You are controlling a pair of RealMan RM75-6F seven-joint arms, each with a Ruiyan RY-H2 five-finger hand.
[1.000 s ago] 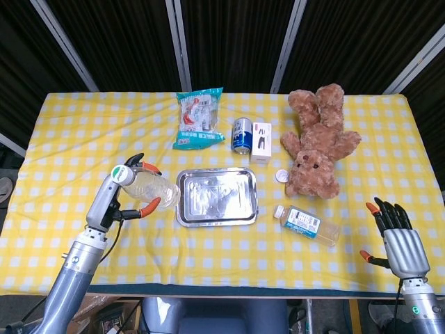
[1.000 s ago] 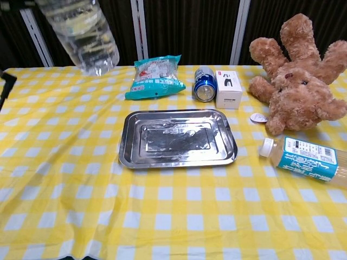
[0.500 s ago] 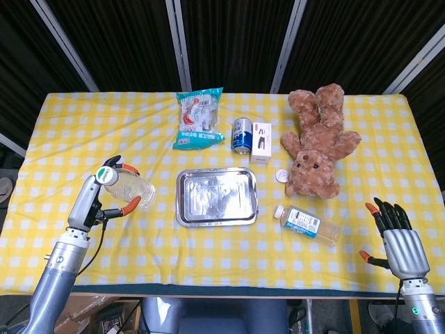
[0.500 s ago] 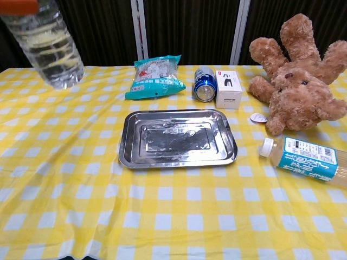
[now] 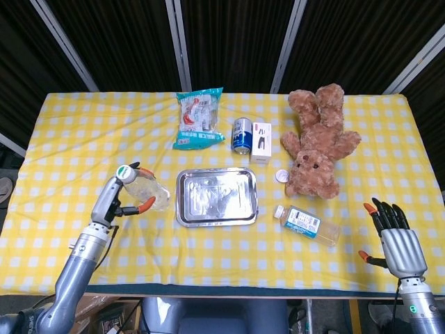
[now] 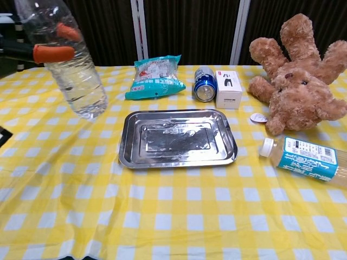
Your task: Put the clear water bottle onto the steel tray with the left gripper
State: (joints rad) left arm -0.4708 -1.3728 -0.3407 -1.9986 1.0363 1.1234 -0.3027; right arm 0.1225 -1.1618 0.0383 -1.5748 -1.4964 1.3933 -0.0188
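Note:
My left hand [image 5: 119, 198] holds the clear water bottle [image 5: 144, 189] in the air, left of the steel tray [image 5: 216, 196]. In the chest view the clear water bottle [image 6: 73, 65] hangs tilted at upper left, with orange-tipped fingers [image 6: 52, 53] wrapped across it, above the cloth and left of the steel tray [image 6: 177, 137]. The tray lies flat at the table's middle with nothing on it. My right hand [image 5: 395, 240] hovers off the table's front right corner, fingers spread and holding nothing.
Behind the tray lie a teal snack bag [image 5: 198, 118], a blue can [image 5: 241, 133] and a small white box [image 5: 261, 142]. A brown teddy bear [image 5: 316, 142] lies at the right. A labelled drink bottle [image 5: 307, 223] lies right of the tray, with its white cap [image 5: 281, 175] on.
The left hand swung the bottle out to the left half a second ago, then brought it back right and lower toward the tray. The right hand stayed put.

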